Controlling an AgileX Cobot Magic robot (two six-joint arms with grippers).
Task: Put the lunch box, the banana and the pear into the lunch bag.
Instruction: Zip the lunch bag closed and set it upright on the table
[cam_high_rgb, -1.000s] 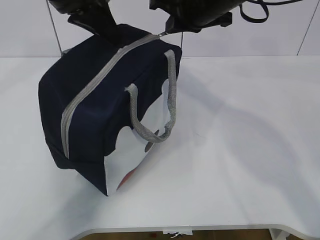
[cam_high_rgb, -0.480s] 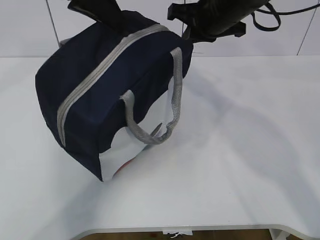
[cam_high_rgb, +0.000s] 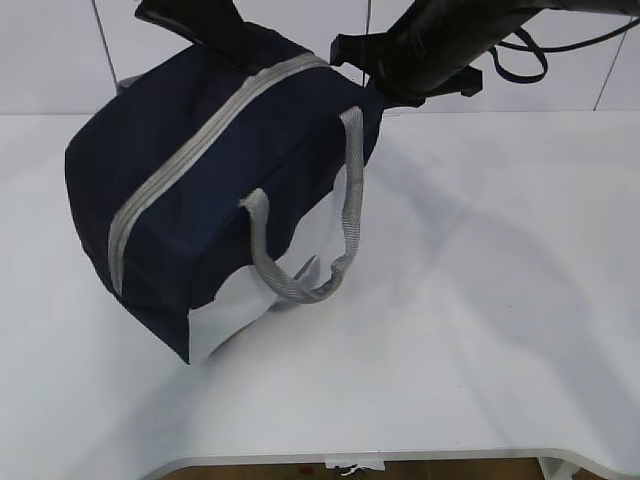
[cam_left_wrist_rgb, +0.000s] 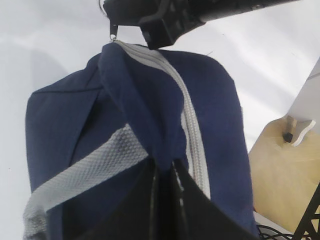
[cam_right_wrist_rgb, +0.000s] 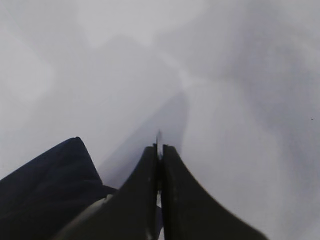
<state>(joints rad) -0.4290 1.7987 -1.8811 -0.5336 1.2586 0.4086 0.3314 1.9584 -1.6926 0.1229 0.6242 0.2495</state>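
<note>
Zipping looks like the step in hand: the lunch bag hangs tilted between your two arms, its grey zipper drawn shut along the visible length, one low corner at or just above the white desk. Your left gripper has its jaws pressed together on a fold of navy fabric at one end of the bag's top. Your right gripper is pinched tight on a thin metal sliver — most likely the zipper pull, which the left wrist view shows caught at the far end of the track. No lunch box, banana or pear shows anywhere, so I take them to be inside already, though the closed bag hides that.

If so, little is left. Your next move calls for lowering the bag until its base sits flat, then letting go of the pull first and the fabric second, so the bag does not swing or topple off its corner. Mind the grey handles dangling by the side — keep them clear of the jaws.

The desk is plain matte white with soft arm shadows; behind it stands a pale panelled wall.
</note>
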